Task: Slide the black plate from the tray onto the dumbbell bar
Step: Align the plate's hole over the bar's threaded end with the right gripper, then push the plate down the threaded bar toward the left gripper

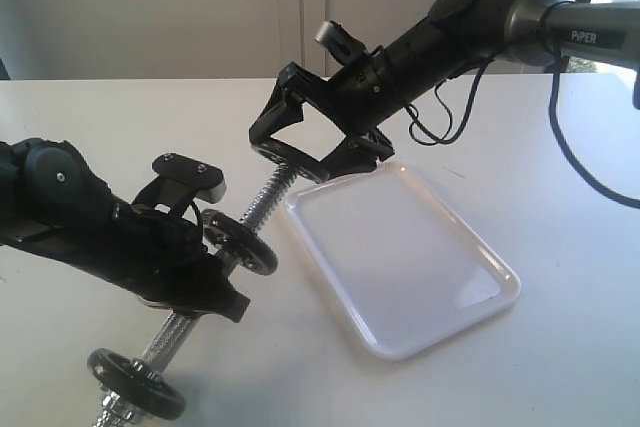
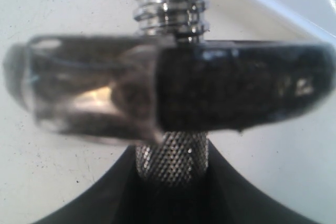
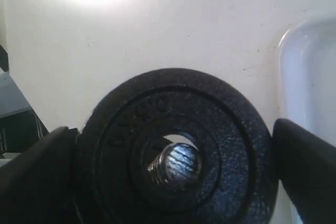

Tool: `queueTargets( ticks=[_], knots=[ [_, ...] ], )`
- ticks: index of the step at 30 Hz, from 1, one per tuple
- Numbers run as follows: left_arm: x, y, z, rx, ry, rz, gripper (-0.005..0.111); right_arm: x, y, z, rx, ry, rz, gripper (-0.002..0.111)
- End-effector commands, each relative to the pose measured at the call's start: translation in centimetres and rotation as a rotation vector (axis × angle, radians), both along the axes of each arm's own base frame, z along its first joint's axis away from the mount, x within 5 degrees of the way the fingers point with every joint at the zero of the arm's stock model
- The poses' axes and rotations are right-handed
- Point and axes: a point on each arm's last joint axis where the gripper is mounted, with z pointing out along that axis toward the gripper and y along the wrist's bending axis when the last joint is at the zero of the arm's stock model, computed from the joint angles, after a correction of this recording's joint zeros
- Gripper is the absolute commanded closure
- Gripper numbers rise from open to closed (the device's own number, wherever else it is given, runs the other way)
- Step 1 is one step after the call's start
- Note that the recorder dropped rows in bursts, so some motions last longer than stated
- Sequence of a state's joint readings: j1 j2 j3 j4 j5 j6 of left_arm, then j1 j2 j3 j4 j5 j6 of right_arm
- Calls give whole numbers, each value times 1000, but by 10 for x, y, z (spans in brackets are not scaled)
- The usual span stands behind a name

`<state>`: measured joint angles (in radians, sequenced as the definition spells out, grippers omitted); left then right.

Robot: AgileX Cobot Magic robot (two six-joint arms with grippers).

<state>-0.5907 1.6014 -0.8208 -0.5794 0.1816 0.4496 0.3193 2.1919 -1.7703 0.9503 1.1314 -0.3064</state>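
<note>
1. Up at the top of the scene, the right gripper (image 1: 300, 153) has the black plate (image 1: 292, 160) pinched by its rim. The jaws stand wide, one finger on each side of the disc.
2. The right wrist view confirms it: the black plate (image 3: 176, 150) fills the gap between the two fingers, and both of them touch its edge.
3. The plate is off the tray (image 1: 400, 347) and in the air, just beside the tray corner nearest the bar.
4. It sits at the upper threaded tip of the dumbbell bar (image 1: 268, 199). Through the plate's central hole the threaded end (image 3: 176, 163) shows right in the middle. I cannot tell how far the thread has gone through.
5. Lower down, the left gripper (image 1: 215, 282) is clamped narrow on the bar's middle. It holds the bar tilted, with the upper end toward the tray.
6. In the left wrist view the knurled grip (image 2: 172, 158) sits between the jaws. Just ahead of it is an inner disc (image 2: 247, 87) seen edge-on, with a blurred shiny rim and coarse threads beyond.
7. An end disc (image 1: 135, 382) sits on the bar's lower end.
8. The tray lies flat on the white table (image 1: 520, 117).
</note>
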Motion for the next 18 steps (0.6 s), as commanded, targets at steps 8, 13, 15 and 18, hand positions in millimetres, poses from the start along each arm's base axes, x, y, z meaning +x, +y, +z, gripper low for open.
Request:
queueTargets(
  ticks=[8, 13, 15, 18],
  knots=[
    [3, -2, 18, -62, -62, 41, 107, -3, 1, 1, 37, 24, 0, 108],
    [3, -2, 18, -62, -62, 41, 107, -3, 1, 1, 39, 26, 1, 108],
    [3, -2, 18, -62, -62, 41, 107, -3, 1, 1, 39, 32, 0, 108],
    [3, -2, 18, -62, -64, 42, 107, -4, 2, 3, 62, 42, -4, 108]
  ],
)
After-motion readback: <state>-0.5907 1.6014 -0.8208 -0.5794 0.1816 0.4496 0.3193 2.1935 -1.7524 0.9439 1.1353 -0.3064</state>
